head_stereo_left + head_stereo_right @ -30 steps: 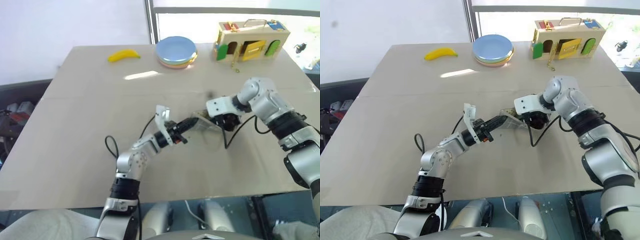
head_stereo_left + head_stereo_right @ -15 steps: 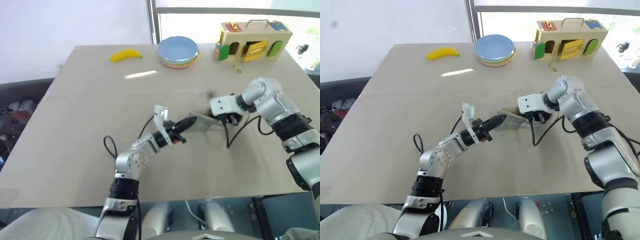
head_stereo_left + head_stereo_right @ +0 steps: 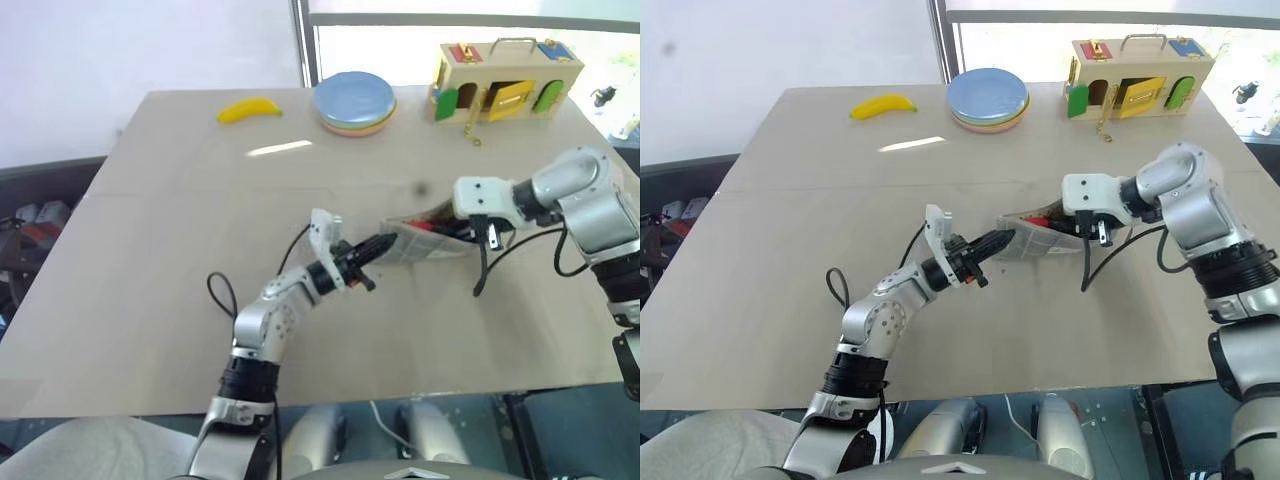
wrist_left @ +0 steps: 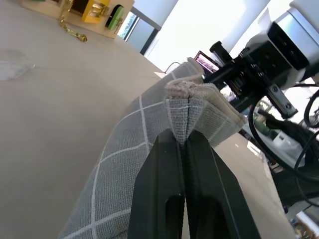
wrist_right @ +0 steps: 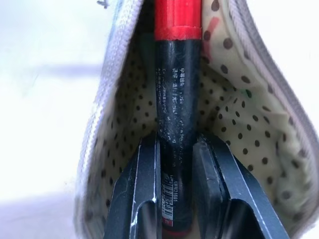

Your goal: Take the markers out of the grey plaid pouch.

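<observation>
Lying across mid-table, blocking the space between the arms — the grey plaid pouch (image 3: 420, 243), pinched at one end by the left gripper (image 3: 381, 243), its mouth taken up by the right gripper (image 5: 174, 149) clamping a marker (image 5: 177, 89). Crowding the far edge: banana (image 3: 248, 109), stacked plates (image 3: 353, 101), wooden latch box (image 3: 505, 78). Leaving broad bare table (image 3: 180, 230) to the left and along the near edge.

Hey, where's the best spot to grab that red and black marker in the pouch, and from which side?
Grip the marker on its black barrel, coming in through the grey plaid pouch's open mouth. It lies lengthwise with the red end deeper inside. The right gripper holds it there; the left gripper pinches the pouch's far end.
</observation>
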Controlling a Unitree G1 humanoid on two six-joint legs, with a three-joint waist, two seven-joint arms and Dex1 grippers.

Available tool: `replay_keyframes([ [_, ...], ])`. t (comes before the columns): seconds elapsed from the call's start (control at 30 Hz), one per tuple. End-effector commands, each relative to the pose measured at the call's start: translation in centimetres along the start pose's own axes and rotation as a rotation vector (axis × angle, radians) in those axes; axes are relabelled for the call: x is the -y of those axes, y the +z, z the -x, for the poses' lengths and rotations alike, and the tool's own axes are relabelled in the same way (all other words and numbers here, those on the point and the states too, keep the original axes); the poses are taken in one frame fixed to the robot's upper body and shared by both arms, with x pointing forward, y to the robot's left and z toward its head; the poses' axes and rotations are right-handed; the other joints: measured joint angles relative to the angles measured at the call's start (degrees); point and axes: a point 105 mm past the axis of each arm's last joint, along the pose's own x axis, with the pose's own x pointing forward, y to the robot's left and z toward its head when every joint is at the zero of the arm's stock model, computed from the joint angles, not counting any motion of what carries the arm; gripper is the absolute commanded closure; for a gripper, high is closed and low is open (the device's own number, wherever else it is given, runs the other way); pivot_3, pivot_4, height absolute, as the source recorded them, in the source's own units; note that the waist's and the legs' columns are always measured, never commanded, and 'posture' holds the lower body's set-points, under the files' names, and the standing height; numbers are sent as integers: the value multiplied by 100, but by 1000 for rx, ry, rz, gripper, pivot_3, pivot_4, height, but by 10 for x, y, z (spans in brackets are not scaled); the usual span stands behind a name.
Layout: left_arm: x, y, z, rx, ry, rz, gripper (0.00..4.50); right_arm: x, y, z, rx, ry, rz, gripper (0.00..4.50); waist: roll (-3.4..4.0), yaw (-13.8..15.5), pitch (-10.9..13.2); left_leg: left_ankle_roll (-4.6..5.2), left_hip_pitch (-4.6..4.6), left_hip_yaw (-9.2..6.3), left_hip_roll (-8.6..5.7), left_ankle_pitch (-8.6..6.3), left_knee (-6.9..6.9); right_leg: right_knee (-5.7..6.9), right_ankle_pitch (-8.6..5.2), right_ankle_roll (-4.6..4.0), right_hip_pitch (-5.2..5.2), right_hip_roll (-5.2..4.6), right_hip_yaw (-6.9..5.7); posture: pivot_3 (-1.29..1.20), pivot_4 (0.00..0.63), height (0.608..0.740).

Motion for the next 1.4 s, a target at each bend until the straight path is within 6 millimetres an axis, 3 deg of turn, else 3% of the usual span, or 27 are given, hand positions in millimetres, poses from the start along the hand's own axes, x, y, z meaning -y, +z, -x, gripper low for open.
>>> replay_keyframes([
  [0.03,13,5,-3,17,-56,-52,4500,7,6,15,39,-77,-26,4144,0,5,0,0,0,0,0,0,0,0,0,0,0,0,0,0,150,740],
  [0.23,10,6,-2,30,-46,-66,4500,7,7,33,126,-122,-33,4144,-1,29,1,0,-1,0,0,0,0,-1,0,0,0,0,0,0,150,740],
  [0.43,6,8,-1,43,-32,-75,4500,14,27,49,324,-207,5,4144,-1,18,1,1,0,1,1,0,-1,-1,0,0,0,1,1,0,150,740],
  [0.53,5,9,-1,51,-24,-89,4500,30,35,66,422,-305,-80,4144,-2,11,1,1,0,2,1,0,0,0,0,0,0,1,2,0,150,740],
  [0.63,1,17,0,80,5,-141,4500,44,27,88,421,-406,-155,4144,-1,28,2,1,-1,1,0,0,0,0,0,0,0,0,1,0,150,740],
  [0.77,-5,38,4,148,49,-304,4500,54,-27,115,177,-539,-250,4144,-1,156,3,1,-4,-1,-1,0,0,-4,0,0,0,-1,-3,0,150,740],
  [0.87,-8,52,9,195,83,-394,4500,44,-73,121,-25,-550,-328,4144,-1,158,3,1,-5,3,-1,0,-3,-8,-1,-1,-1,-2,-2,0,150,740],
  [0.97,-9,66,15,238,109,-455,4500,20,-118,110,-206,-471,-390,4144,-2,149,3,1,-5,5,-1,-1,-5,-10,-1,-1,-1,-3,0,0,150,740],
  [1.17,-9,71,21,239,122,-472,4500,1,-151,72,-265,-407,-463,4144,9,18,7,1,3,31,4,0,-6,5,0,0,-6,3,23,0,150,740],
  [1.23,-7,64,23,221,116,-456,4500,-6,-157,59,-271,-373,-474,3121,8,10,7,1,4,29,4,0,-5,5,0,0,-5,4,21,0,150,740],
  [1.27,-7,62,24,213,115,-450,4500,-9,-159,54,-272,-361,-477,2824,8,8,7,1,4,28,4,0,-5,4,0,0,-5,4,21,0,150,740],
  [1.4,-9,56,27,197,125,-440,4500,-1,-154,59,-258,-409,-461,794,7,19,7,1,4,23,4,0,-3,1,0,0,-3,4,17,0,150,740],
])
